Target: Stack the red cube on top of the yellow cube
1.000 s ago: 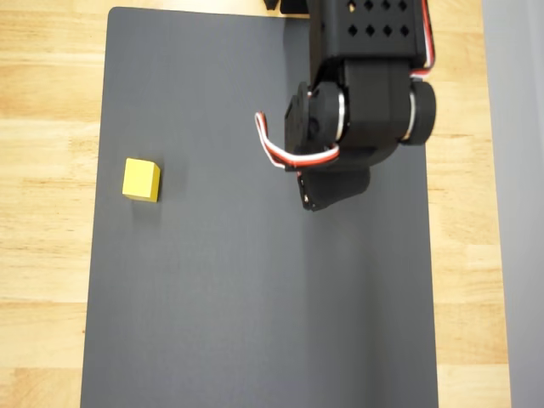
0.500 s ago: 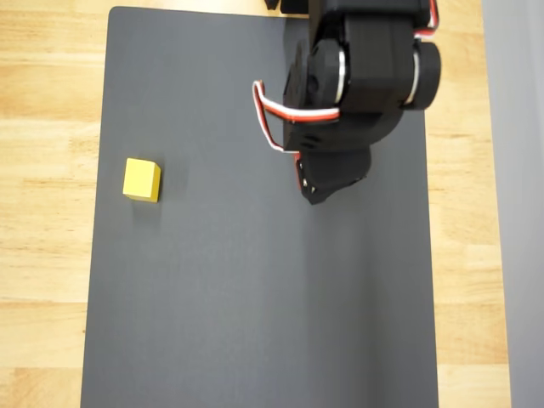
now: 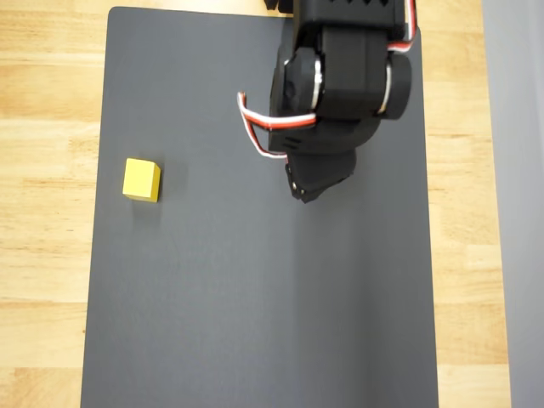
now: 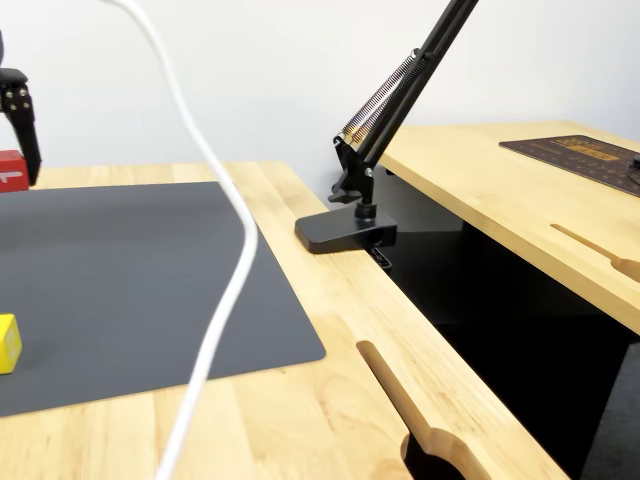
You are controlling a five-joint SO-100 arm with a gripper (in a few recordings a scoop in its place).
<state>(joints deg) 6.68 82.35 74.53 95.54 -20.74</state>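
Note:
The yellow cube sits on the dark grey mat near its left edge in the overhead view; in the fixed view the yellow cube is at the left border. The red cube hangs above the mat at the left border of the fixed view, a black finger pressed against its right face. From overhead, my gripper points down over the mat's middle, well to the right of the yellow cube, and the arm's body hides the red cube. The gripper is shut on the red cube.
The mat lies on a light wooden table. In the fixed view a white cable crosses the foreground. A black lamp clamp stands at the table's right edge, with a gap and another wooden desk beyond.
The arm and gripper have shifted a little to the left over the mat, toward the yellow cube's side. The yellow cube has not moved.

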